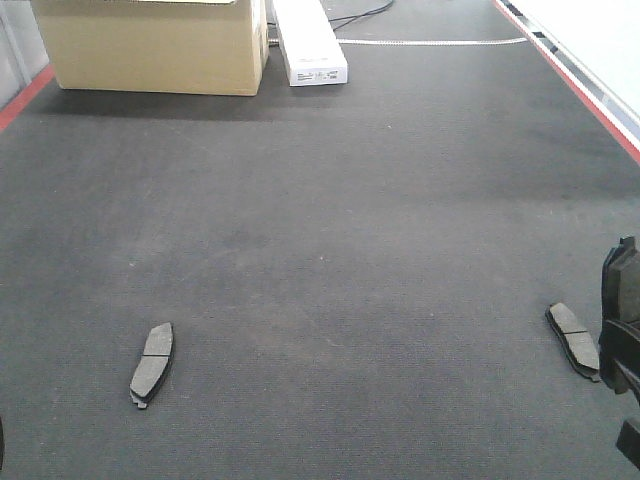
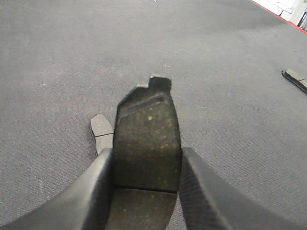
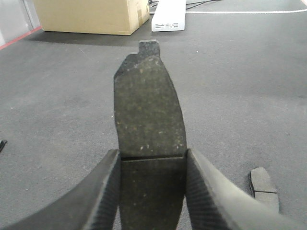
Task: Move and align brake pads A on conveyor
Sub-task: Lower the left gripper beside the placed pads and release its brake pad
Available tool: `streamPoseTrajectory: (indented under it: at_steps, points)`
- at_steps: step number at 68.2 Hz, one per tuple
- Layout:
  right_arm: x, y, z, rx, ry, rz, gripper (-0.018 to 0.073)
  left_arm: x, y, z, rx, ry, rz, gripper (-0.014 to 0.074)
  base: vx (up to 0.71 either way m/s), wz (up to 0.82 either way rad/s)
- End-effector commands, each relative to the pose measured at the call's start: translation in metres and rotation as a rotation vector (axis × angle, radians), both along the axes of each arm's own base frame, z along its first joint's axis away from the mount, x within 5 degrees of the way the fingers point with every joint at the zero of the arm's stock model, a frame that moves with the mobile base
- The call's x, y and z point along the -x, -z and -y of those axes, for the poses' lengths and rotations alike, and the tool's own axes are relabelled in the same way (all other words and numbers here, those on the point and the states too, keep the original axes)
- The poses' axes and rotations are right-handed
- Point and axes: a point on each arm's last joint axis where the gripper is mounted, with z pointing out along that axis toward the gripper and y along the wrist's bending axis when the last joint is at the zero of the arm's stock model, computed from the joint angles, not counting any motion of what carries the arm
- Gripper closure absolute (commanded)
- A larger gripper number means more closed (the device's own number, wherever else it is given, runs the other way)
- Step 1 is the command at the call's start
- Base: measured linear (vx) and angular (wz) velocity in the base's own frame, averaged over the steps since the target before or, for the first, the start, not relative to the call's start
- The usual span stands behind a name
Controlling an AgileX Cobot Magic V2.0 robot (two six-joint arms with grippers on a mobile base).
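Left gripper (image 2: 146,191) clamped brake pad (image 2: 146,143) by long edges, pad held above conveyor (image 1: 320,230), lengthwise forward, likely so it could be set down square to belt. Directly below it, second pad (image 1: 152,364) lay flat on belt, slightly skewed, a probable alignment reference. Cardboard box (image 1: 155,45) and white carton (image 1: 308,42) stood at far end. Right gripper (image 3: 152,191) gripped third pad (image 3: 149,120) the same way; fourth pad (image 1: 573,339) lay just beside it.

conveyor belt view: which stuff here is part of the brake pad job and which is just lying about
Job:
- pad in left hand
- pad in right hand
- left pad on belt
- right pad on belt
- conveyor

Lying about:
- cardboard box
- white box
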Motion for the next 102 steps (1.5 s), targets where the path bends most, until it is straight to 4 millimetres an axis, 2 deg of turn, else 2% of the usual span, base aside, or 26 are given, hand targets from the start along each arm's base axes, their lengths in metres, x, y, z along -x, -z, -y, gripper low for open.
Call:
streamPoseTrajectory:
  at_steps: [1,31,48,54,73,82,89,102]
  points:
    - [-0.001,-0.019,-0.002,-0.022,-0.018,0.120,0.0564,-0.002,-0.017,0.002,0.059,0.010,0.096,0.0602,0.00,0.00]
    - [-0.001,-0.019,-0.002,-0.022,-0.018,0.120,0.0564,-0.002,-0.018,0.003,0.065,0.011,0.107,0.0602,0.00,0.00]
    - [-0.001,-0.019,-0.002,-0.022,-0.018,0.120,0.0564,-0.008,-0.024,0.008,0.206,-0.019,0.073,0.0602,0.00,0.00]
    - [-0.001,-0.019,-0.002,-0.022,-0.018,0.120,0.0564,-0.023,-0.030,0.016,0.196,-0.027,0.021,0.0600,0.00,0.00]
    - [-0.001,-0.019,-0.002,-0.022,-0.018,0.120,0.0564,-0.099,-0.040,0.062,0.151,-0.042,-0.193,0.0592,0.00,0.00]
    - [-0.001,-0.019,-0.002,-0.022,-0.018,0.118,0.0564,-0.138,-0.031,0.085,0.122,-0.055,-0.287,0.0586,0.00,0.00]
    - [-0.001,-0.019,-0.002,-0.022,-0.018,0.118,0.0564,-0.170,-0.016,0.104,0.116,-0.068,-0.374,0.0582,0.00,0.00]
    - [-0.001,-0.019,-0.002,-0.022,-0.018,0.118,0.0564,-0.208,0.012,0.128,0.103,-0.090,-0.487,0.0567,0.00,0.00]
